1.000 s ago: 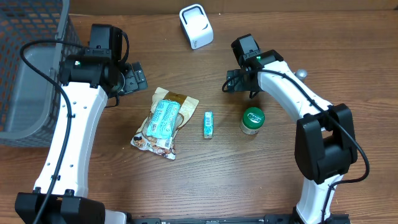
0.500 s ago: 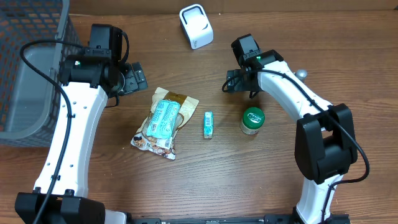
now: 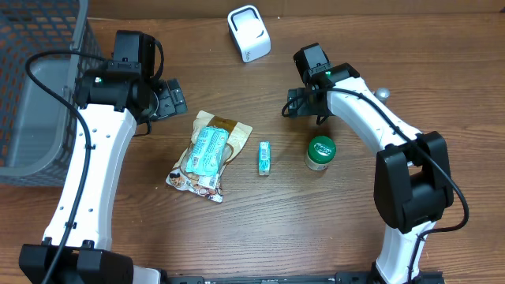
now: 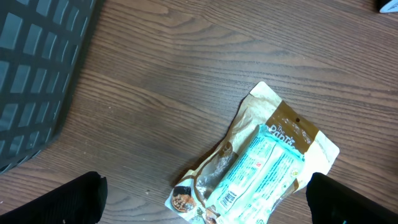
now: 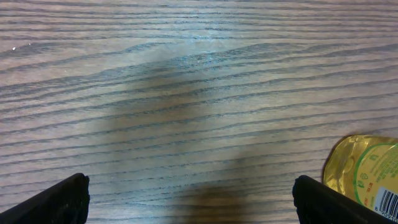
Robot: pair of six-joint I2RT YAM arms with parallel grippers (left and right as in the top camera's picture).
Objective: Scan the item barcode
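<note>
Nothing is recorded as moved since the earlier frames. Left pincer [image 3: 175, 99], right pincer [image 3: 293, 104]: both held wide open, empty. Snack pouch [image 3: 207, 155], teal pack [image 3: 264, 158], green-lidded jar [image 3: 320, 152]: laid mid-tabletop [image 3: 316, 229], between the arms. White scanner [image 3: 248, 33]: placed at far edge.

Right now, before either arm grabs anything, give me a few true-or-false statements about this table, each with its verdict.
1. The left gripper and right gripper both stand open and empty. True.
2. The small teal rectangular pack lies on top of the brown-and-teal snack pouch. False: it lies beside the pouch, not touching.
3. The white boxy barcode scanner stands beyond both grippers, touched by neither. True.
4. The green-lidded round jar sits inside the grey mesh basket. False: it stands on the wooden table beside the teal pack.
</note>
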